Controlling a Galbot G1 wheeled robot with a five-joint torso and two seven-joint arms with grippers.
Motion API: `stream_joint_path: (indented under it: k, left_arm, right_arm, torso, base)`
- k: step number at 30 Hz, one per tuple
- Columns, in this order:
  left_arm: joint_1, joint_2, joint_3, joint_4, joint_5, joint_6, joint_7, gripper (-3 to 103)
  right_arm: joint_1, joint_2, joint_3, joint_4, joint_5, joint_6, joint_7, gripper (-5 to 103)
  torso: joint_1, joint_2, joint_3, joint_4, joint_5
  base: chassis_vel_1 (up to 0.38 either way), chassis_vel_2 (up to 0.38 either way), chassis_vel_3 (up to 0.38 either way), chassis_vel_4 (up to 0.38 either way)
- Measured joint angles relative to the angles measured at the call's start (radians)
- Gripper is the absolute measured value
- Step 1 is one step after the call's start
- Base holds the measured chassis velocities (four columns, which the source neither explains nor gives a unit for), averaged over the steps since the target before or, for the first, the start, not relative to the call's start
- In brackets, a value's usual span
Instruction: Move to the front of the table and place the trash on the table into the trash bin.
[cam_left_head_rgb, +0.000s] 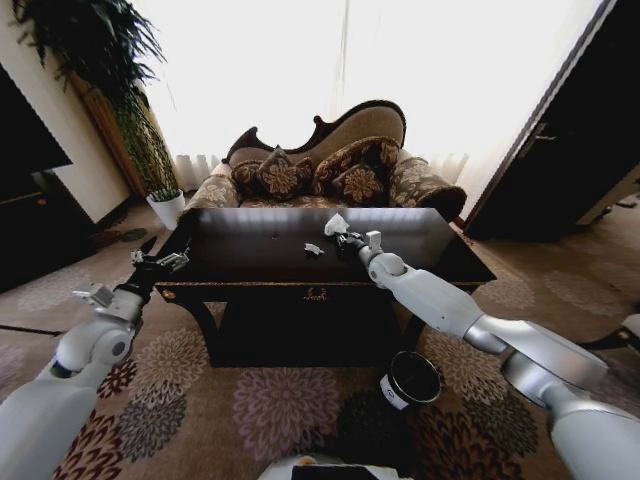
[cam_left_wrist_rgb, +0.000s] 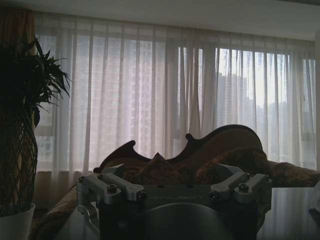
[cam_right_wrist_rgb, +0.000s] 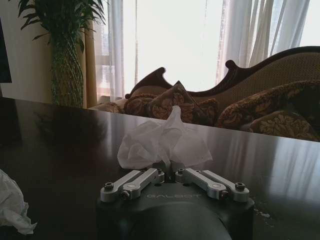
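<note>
Right gripper (cam_left_head_rgb: 346, 238) extends over the glossy black table (cam_left_head_rgb: 250, 250), its fingers pinched on a white tissue wad (cam_right_wrist_rgb: 162, 144) at the far middle of the top. A second tissue wad (cam_left_head_rgb: 313, 249) lies just beside it. Left gripper (cam_left_head_rgb: 160, 260) hangs near the table's left corner, fingers spread. The trash bin (cam_left_head_rgb: 408, 380) stands on the carpet below the front edge.

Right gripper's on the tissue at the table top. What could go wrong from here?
1. The right gripper appears shut on the lower edge of the white crumpled tissue wad; the thin pinch might slip or tear.
2. The small black cylindrical trash bin sits low on the carpet beside the glossy dark wooden table; a light wad released high may miss it.
3. Another white tissue scrap lies nearby and might get swept off.
</note>
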Motion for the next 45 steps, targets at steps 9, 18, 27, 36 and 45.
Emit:
stream_joint_path:
  k: [9, 18, 27, 36, 45]
  left_arm:
    - [0.000, 0.000, 0.000, 0.000, 0.000, 0.000, 0.000, 100]
    - [0.000, 0.000, 0.000, 0.000, 0.000, 0.000, 0.000, 100]
    - [0.000, 0.000, 0.000, 0.000, 0.000, 0.000, 0.000, 100]
    - [0.000, 0.000, 0.000, 0.000, 0.000, 0.000, 0.000, 100]
    - [0.000, 0.000, 0.000, 0.000, 0.000, 0.000, 0.000, 100]
  right_arm:
    - [-0.021, -0.026, 0.034, 0.078, 0.011, -0.001, 0.021, 0]
    - [-0.069, -0.086, 0.120, 0.213, 0.053, -0.018, 0.047, 0]
    - [-0.152, -0.164, 0.258, 0.301, 0.097, -0.028, 0.060, 0]
    - [-0.485, -0.311, 0.593, 0.547, 0.118, -0.042, 0.063, 0]
    - [-0.920, -0.342, 1.008, 0.779, 0.075, -0.051, 0.059, 0]
  torso:
    - [0.000, 0.000, 0.000, 0.0001, -0.0002]
    - [0.000, 0.000, 0.000, 0.0001, -0.0002]
    - [0.000, 0.000, 0.000, 0.0001, -0.0001]
    - [0.000, 0.000, 0.000, -0.0006, 0.0001]
    - [0.000, 0.000, 0.000, 0.0000, -0.0004]
  base:
    - [0.000, 0.000, 0.000, 0.000]
    - [0.000, 0.000, 0.000, 0.000]
    - [0.000, 0.000, 0.000, 0.000]
    - [0.000, 0.000, 0.000, 0.000]
    - [0.000, 0.000, 0.000, 0.000]
